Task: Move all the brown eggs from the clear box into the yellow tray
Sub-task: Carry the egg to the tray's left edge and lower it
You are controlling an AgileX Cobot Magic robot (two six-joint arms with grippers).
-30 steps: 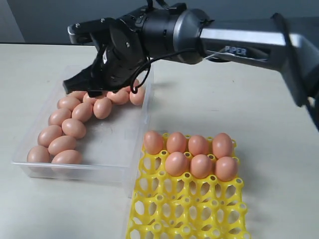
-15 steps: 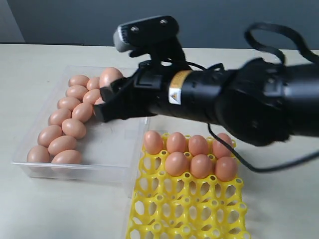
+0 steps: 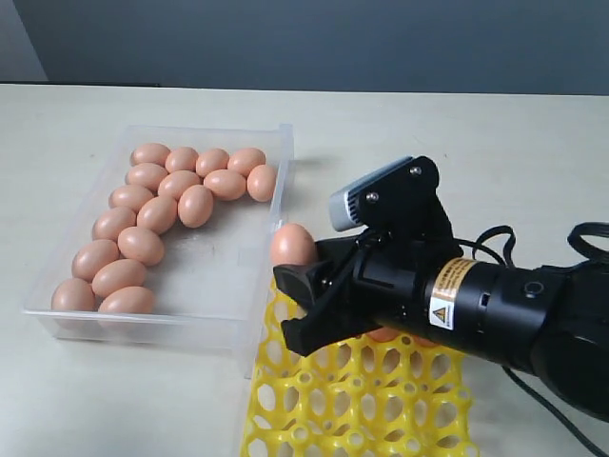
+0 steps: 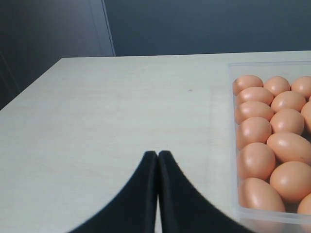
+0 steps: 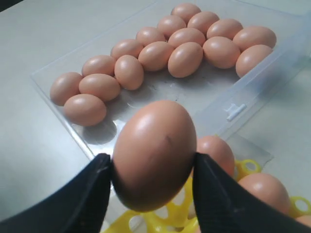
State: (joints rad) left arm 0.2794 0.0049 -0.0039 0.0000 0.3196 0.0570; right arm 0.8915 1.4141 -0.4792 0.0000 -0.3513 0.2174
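Holding one brown egg [image 5: 154, 155]: right end effector [image 3: 290, 309], fingers [image 5: 97, 189] pressed to the egg's two sides, hanging over the far-left part of the yellow tray [image 3: 352, 400], just right of the clear box [image 3: 281, 171].
Box eggs [image 3: 157, 213]: seventeen, lying along the far wall and the left side of the box; its near-right floor is bare.
Tray eggs [image 5: 214, 153]: at least two seated in far cups just beyond the held egg; the arm hides the others.
Left end effector [image 4: 158, 156]: fingers pressed together, gripping nothing, over bare desk [image 3: 495, 143] left of the box.
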